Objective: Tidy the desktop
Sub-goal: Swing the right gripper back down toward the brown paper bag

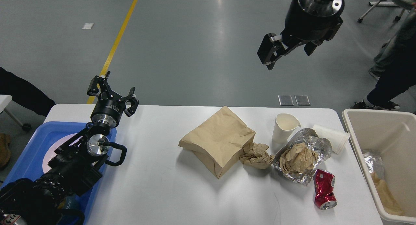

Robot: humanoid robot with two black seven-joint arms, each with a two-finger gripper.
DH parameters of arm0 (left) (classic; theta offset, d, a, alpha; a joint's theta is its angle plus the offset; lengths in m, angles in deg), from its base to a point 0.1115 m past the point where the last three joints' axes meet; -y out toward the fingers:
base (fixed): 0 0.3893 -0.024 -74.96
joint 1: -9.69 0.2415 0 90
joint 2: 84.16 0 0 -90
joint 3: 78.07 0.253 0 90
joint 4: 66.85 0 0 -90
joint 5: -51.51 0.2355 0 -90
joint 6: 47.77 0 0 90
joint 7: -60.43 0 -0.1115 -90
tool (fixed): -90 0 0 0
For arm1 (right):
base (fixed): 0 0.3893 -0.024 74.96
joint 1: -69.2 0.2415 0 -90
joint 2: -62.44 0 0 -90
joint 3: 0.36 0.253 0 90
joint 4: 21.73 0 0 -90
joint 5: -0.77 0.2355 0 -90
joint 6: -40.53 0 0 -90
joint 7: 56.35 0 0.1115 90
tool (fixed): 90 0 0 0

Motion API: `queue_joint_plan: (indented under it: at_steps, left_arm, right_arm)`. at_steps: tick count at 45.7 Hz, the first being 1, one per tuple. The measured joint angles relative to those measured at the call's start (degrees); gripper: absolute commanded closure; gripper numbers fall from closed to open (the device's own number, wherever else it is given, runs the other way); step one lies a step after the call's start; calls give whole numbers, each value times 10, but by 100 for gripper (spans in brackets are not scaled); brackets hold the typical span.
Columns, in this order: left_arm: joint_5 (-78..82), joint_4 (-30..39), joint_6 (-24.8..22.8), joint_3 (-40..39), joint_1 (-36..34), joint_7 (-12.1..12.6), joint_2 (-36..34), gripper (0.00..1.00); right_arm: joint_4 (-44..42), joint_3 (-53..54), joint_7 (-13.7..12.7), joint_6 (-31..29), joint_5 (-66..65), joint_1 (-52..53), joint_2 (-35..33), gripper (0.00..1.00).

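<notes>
The white desktop point(162, 186) holds a brown paper bag point(217, 140), a crumpled brown paper ball point(256, 155), a foil wrapper with crumpled paper in it point(300, 158), a crushed red can point(324, 189), an upright white paper cup point(284, 127) and white cups lying on their side point(331, 137). My left gripper point(112, 88) is open and empty above the desktop's far left corner. My right gripper point(287, 54) is open and empty, high over the floor beyond the table, above the cup area.
A blue tray point(29, 143) sits at the left under my left arm. A beige bin point(383, 134) stands off the right end, with foil and brown paper inside. A person's legs point(390, 82) are at the far right.
</notes>
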State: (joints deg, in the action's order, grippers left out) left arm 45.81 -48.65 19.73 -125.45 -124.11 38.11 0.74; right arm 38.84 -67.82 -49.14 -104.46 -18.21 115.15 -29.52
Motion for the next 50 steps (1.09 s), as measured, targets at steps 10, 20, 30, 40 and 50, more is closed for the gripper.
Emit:
queue_joint_plan:
  at_steps: [10,20,30,40,50]
  left_arm:
    - [0,0,0,0,0,0,0,4]
    - [0,0,0,0,0,0,0,4]
    - [0,0,0,0,0,0,0,4]
    - [0,0,0,0,-1,0,0,4]
    - [0,0,0,0,-1,0,0,4]
  right_arm:
    - [4,13,0,0,1,-5,13,0]
    - [29,13,0,0,7,-10,5,0]
    - [73,4,-1,0,7,-10,-2,0]
    - [109,-7,-1,0,7,-8,-3,0]
    - [127,-19,-1,0,7,-11,-22,0]
